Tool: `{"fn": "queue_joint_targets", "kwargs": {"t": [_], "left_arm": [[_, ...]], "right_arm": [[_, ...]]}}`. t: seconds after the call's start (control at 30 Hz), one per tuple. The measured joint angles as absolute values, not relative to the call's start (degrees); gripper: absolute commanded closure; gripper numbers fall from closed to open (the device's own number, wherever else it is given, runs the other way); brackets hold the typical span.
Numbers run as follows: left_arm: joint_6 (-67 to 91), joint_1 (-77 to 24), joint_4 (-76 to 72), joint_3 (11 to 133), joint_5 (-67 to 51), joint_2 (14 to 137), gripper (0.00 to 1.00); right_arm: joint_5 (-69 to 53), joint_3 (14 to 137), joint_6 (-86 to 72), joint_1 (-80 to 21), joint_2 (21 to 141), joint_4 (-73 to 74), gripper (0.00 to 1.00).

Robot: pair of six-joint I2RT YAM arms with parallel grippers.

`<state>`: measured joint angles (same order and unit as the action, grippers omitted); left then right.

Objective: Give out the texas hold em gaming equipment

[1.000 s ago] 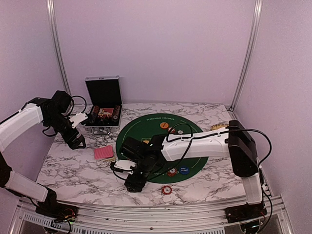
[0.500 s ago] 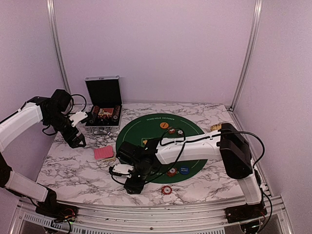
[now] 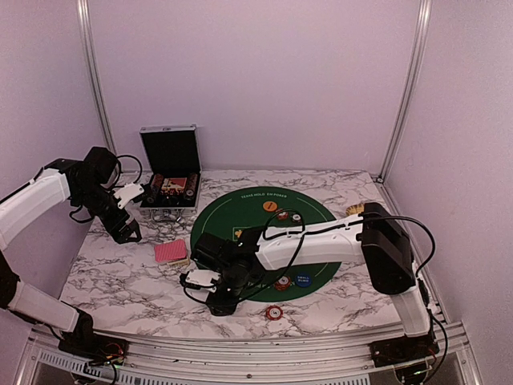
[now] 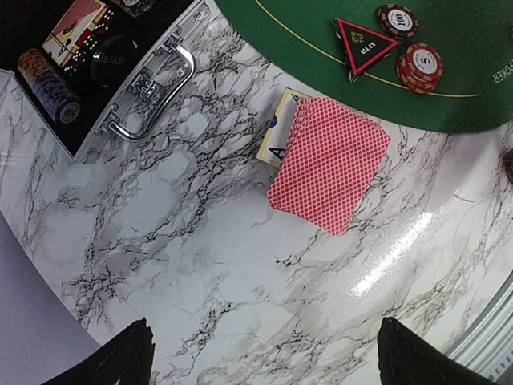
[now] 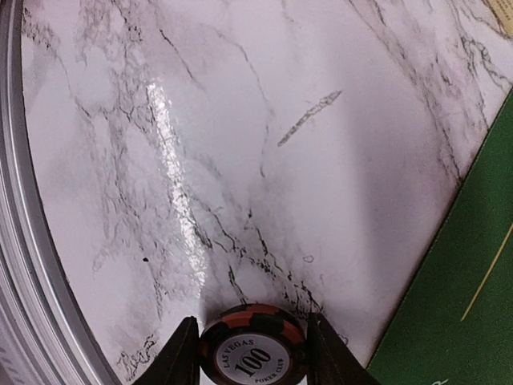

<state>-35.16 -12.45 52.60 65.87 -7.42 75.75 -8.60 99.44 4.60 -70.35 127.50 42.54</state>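
Note:
My right gripper (image 3: 219, 303) is shut on a black poker chip with orange edge stripes (image 5: 251, 353), marked 100, low over the marble just left of the green round mat (image 3: 240, 210). My left gripper (image 3: 128, 233) is open and empty, above the marble near the pink-red-backed card deck (image 3: 171, 252), which also shows in the left wrist view (image 4: 329, 163). On the mat lie a triangular marker (image 4: 362, 46), a red chip (image 4: 425, 66), a black chip (image 4: 397, 18), an orange disc (image 3: 271, 206) and a blue disc (image 3: 303, 280). A red chip (image 3: 274, 312) lies on the marble near the front.
An open black metal-edged case (image 3: 170, 172) with chip rows stands at the back left, its handle (image 4: 152, 100) toward the deck. A woven straw basket (image 3: 358, 208) is partly hidden behind the right arm. The table's front rail (image 5: 16, 241) is close to the right gripper.
The right arm has shifted a little lower with the chip in its jaws. The left arm has barely moved.

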Motion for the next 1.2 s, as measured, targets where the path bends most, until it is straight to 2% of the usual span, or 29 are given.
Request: {"fn": "queue_joint_targets", "kwargs": {"t": [0.13, 0.77, 1.2], "left_arm": [[-35.16, -12.45, 52.6, 65.87, -7.42, 75.75, 0.01], [-35.4, -12.45, 52.64, 66.28, -7.44, 75.75, 0.01], [-36.47, -12.45, 52.64, 66.28, -7.44, 75.75, 0.01]], "right_arm": [[-8.49, 99.46, 4.58, -70.35, 127.5, 42.74, 0.84], [-6.09, 99.04, 3.16, -68.95, 119.98, 44.4, 0.87], [-5.43, 84.27, 0.43, -58.65, 116.14, 40.8, 0.89]]}}
